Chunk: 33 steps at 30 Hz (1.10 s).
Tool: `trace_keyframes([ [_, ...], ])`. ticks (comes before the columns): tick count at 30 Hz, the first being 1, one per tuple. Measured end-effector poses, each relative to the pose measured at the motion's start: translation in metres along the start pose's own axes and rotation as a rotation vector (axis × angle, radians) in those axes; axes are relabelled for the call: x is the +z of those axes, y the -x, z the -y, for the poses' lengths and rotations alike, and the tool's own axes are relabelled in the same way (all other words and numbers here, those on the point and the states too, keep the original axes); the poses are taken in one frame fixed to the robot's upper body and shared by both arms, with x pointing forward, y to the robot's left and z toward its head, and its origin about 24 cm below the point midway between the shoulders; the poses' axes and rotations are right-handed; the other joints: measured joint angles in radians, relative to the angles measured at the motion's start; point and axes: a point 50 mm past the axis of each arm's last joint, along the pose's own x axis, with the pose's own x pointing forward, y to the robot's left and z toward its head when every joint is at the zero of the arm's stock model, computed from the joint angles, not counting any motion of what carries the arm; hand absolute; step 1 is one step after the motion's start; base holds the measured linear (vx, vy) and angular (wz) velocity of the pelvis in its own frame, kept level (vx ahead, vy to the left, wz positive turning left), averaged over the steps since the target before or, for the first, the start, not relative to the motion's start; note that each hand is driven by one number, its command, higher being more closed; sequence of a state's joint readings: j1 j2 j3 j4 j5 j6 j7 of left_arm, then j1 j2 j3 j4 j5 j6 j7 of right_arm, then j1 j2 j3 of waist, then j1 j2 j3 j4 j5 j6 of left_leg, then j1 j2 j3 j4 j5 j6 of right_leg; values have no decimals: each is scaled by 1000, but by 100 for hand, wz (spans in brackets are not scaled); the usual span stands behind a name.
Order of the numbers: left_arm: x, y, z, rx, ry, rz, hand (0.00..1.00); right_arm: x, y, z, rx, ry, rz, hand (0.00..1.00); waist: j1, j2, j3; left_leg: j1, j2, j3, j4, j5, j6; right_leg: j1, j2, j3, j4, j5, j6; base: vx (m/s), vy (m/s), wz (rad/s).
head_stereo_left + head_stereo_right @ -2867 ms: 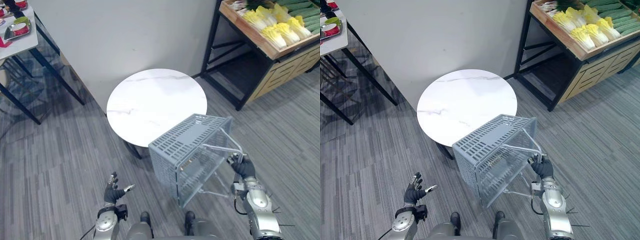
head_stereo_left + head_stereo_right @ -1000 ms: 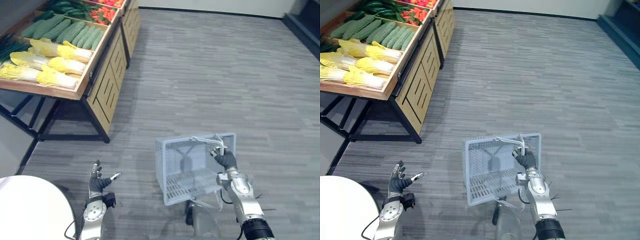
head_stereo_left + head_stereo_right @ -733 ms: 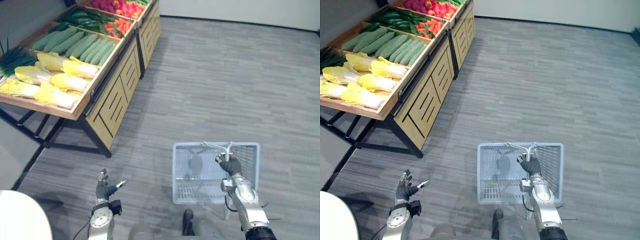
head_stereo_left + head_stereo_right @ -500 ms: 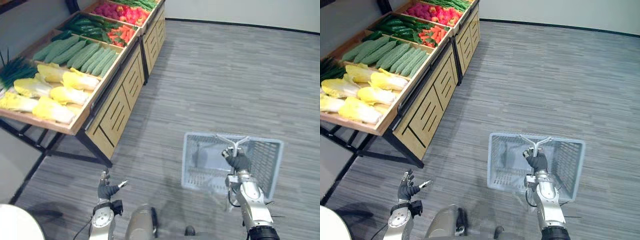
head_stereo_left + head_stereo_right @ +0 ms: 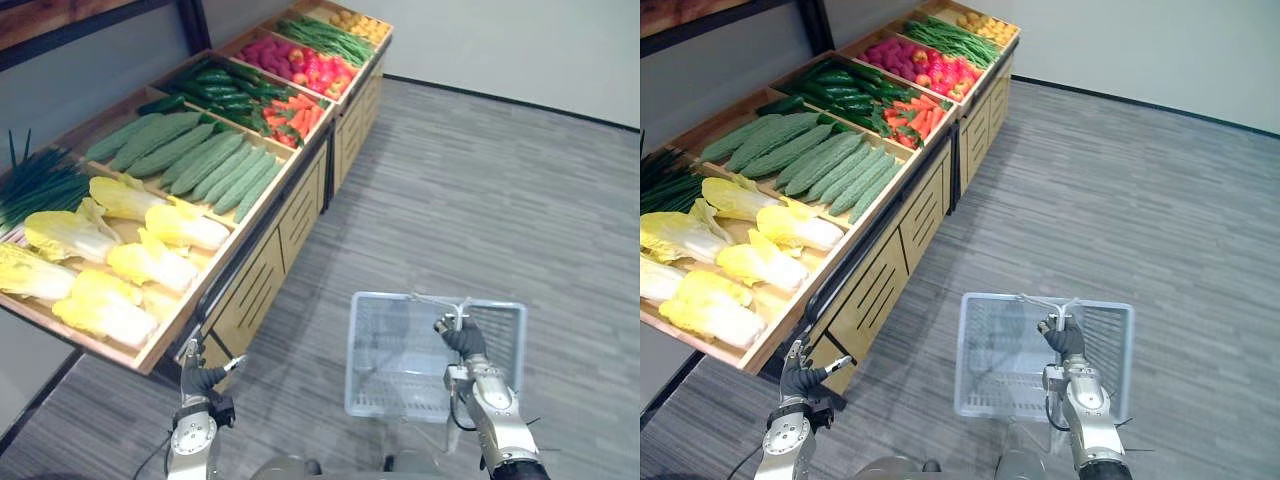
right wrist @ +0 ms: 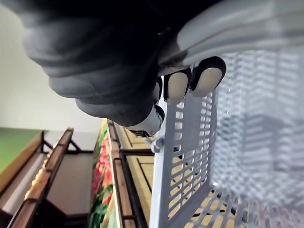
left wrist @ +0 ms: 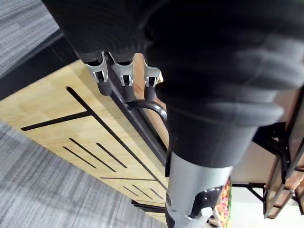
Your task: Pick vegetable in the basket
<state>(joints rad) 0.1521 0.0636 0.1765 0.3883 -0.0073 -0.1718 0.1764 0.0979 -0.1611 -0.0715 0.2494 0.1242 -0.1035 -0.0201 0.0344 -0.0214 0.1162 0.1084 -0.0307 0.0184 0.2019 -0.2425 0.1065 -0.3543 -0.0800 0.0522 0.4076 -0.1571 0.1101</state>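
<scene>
- The robot's right hand (image 5: 461, 339) carries the grey plastic basket (image 5: 365, 350) by its wire handle (image 5: 432, 298), fingers curled tight round the bar. The basket hangs low before the body with its mouth up, ready to take produce.
- Nothing can be seen in the basket. The vegetables lie on the wooden display stand (image 5: 270, 262) to the robot's left, with pale yellow cabbages (image 5: 150, 262) nearest. Ridged green gourds (image 5: 215, 165) and carrots (image 5: 300, 112) lie farther along.
- The right forearm points up and forward from the lower right, the wrist set under the handle so the load swings free of the stand.
- The left hand (image 5: 203, 379) is raised just beside the stand's front edge, fingers straight and loosely spread, grasping nothing.
- Judging from this, the pick is not yet begun; the free hand must rise over the rim to reach the cabbages.
</scene>
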Motion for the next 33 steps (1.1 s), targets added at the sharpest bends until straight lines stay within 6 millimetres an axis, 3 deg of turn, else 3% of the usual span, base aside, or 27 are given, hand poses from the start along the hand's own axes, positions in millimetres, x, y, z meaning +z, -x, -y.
trace_keyframes([
  [2,-3,2,1,-9,-8,-10,0,2,8,3,-8,1,15,100,-2,-12,-8,11,-8,-90,77,-84,-31,12,13,151,-146,92,39,450,-298,143],
  [3,-5,3,1,-5,-6,-14,0,3,13,7,-16,9,22,100,-18,-17,-18,11,-7,-163,129,-153,-53,15,9,173,-110,167,20,370,-305,153],
  [4,-7,5,4,-6,6,-27,0,4,13,10,-19,25,24,100,-20,-3,-16,10,11,-194,149,-175,-61,10,25,158,-59,156,20,459,-375,144],
  [5,-12,10,9,-12,26,-46,0,6,12,14,-29,37,30,100,-1,36,-34,1,47,-223,172,-175,-74,8,42,105,-21,104,-12,508,-401,119],
  [6,-12,11,15,-15,46,-51,0,11,13,16,-37,38,54,100,5,59,-40,-42,75,-246,236,-156,-109,16,35,33,1,105,-23,403,-315,123],
  [7,-11,11,18,-18,55,-49,0,14,14,16,-36,39,65,100,6,64,-39,-68,87,-250,276,-140,-136,25,28,-6,7,105,-27,378,-304,150],
  [8,-8,10,22,-24,71,-38,0,16,17,15,-37,36,78,100,8,70,-39,-123,111,-215,378,-101,-203,54,23,-63,9,95,-44,309,-277,153],
  [9,-4,9,24,-23,83,-25,0,20,19,13,-32,32,94,100,8,72,-37,-194,150,-143,512,-33,-238,103,19,-117,-10,84,-62,355,-316,143],
  [10,-3,9,24,-24,85,-18,0,21,20,13,-33,28,101,100,14,67,-31,-227,179,-102,563,-24,-241,134,11,-139,-24,80,-70,298,-242,114],
  [12,0,9,28,-41,81,-9,0,25,22,12,-64,2,127,100,27,50,-22,-273,259,117,548,-58,-184,232,-25,-217,-81,78,-71,176,-120,103],
  [14,8,6,36,-70,85,23,0,31,24,18,-98,-22,159,100,27,61,-25,-317,287,250,413,-48,-160,253,-60,-277,-101,69,-60,94,-5,111],
  [15,16,4,42,-92,89,51,0,34,25,25,-127,-29,171,100,26,85,-28,-340,293,302,290,61,-138,252,-67,-306,-97,37,-34,73,89,105],
  [16,19,2,44,-102,87,63,0,33,25,29,-141,-26,169,100,25,92,-27,-349,287,303,264,57,-145,251,-73,-305,-92,10,-29,64,149,87],
  [17,21,0,45,-113,71,69,0,25,25,28,-161,-52,135,100,28,68,-26,-340,243,307,220,73,-137,242,-100,-299,-84,-8,-26,33,121,54],
  [20,16,0,34,-101,32,59,0,14,24,18,-161,-118,93,100,34,35,-21,-314,174,312,125,109,-114,257,-117,-250,-156,24,-12,47,109,19],
  [23,11,3,27,-89,6,49,0,4,20,8,-128,-121,43,100,35,23,-18,-275,163,355,132,84,-105,264,-130,-200,-153,29,-5,51,102,-42],
  [28,29,2,30,-97,-16,129,0,-15,22,6,-121,-80,-38,100,29,-17,-10,-235,139,391,113,62,-110,192,-148,-119,-25,39,16,30,68,-21],
  [33,47,-4,25,-70,-55,209,0,-22,15,7,-120,-48,-77,100,2,-29,-17,-245,116,364,108,85,-96,225,-148,-104,-136,51,31,29,8,-9],
])
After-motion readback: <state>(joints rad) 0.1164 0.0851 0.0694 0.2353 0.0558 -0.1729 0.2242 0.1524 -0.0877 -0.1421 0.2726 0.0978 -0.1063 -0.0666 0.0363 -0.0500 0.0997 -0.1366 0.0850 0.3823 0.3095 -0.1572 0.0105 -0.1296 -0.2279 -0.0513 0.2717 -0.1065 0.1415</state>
